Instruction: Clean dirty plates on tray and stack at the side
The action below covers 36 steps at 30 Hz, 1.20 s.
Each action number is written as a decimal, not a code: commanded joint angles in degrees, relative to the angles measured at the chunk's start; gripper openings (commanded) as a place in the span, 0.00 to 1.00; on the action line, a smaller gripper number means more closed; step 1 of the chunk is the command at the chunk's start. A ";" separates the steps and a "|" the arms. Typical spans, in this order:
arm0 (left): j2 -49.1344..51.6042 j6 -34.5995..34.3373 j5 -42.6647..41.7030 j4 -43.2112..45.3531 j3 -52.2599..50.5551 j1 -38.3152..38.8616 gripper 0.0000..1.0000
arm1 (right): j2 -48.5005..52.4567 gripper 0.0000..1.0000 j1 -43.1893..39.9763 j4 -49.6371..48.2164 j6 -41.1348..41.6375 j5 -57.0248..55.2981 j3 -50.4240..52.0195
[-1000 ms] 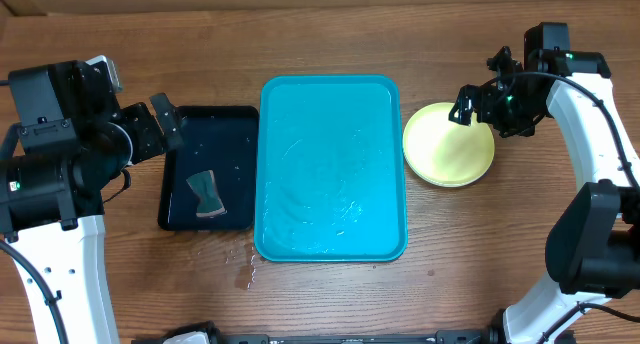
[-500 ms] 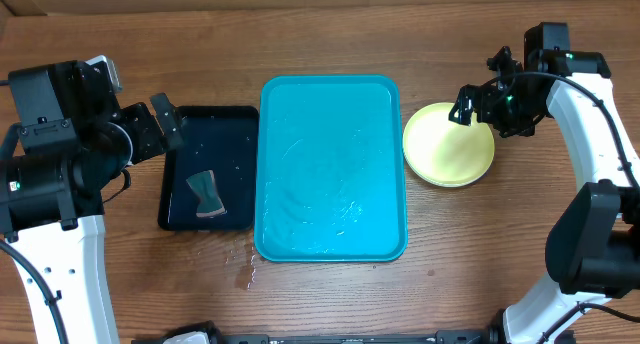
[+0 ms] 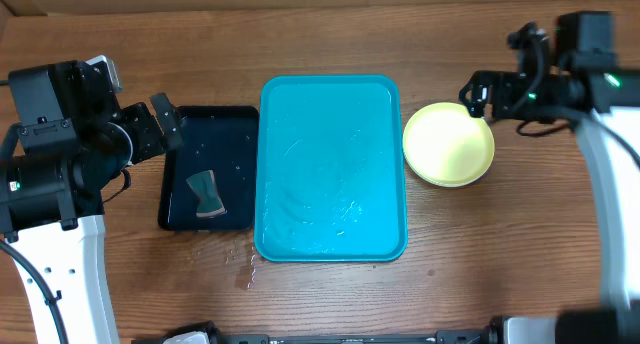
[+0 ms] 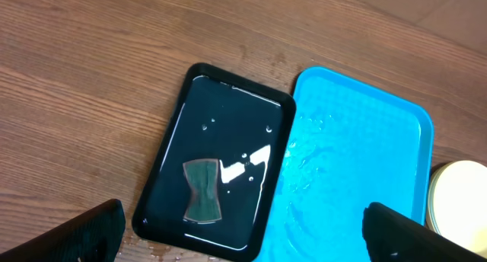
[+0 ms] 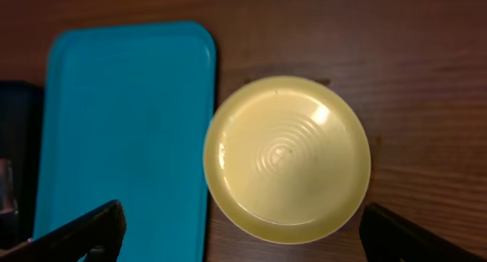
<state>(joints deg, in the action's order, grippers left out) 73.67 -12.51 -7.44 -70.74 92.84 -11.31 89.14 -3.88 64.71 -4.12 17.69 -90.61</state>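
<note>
The turquoise tray (image 3: 333, 169) lies in the middle of the table with nothing on it but wet streaks; it also shows in the left wrist view (image 4: 358, 163) and the right wrist view (image 5: 122, 132). A yellow-green plate (image 3: 448, 144) sits on the table right of the tray, seen whole in the right wrist view (image 5: 287, 167). Any plates under it are hidden, and no light blue plate shows. My right gripper (image 3: 482, 87) is open and empty, high at the plate's far right edge. My left gripper (image 3: 166, 122) is open and empty by the black tray's far left corner.
A smaller black tray (image 3: 207, 180) with water in it lies left of the turquoise tray and holds a dark green sponge (image 3: 207, 193), also in the left wrist view (image 4: 202, 200). Water drops (image 3: 245, 269) lie on the wood by the tray's near left corner.
My right arm has pulled up and away to the right, off the yellow-green plate, which stays in place. The left arm has not moved.
</note>
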 commanded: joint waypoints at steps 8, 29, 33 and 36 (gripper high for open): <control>0.26 -0.79 0.37 0.04 0.81 -0.13 1.00 | -34.12 1.00 0.39 -0.07 -0.44 0.42 -0.70; 0.26 -0.79 0.37 0.04 0.81 -0.13 1.00 | -76.26 1.00 0.39 -2.67 -1.90 -2.97 19.26; 0.26 -0.79 0.37 0.04 0.81 -0.13 1.00 | -82.82 1.00 0.39 -8.11 -1.90 -0.31 29.29; 0.26 -0.79 0.37 0.04 0.81 -0.13 1.00 | -87.03 1.00 0.39 -14.75 -1.88 2.49 37.57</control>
<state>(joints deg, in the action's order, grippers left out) 73.67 -12.51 -7.44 -70.74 92.84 -11.31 5.54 -3.64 53.25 -5.98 16.88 -58.78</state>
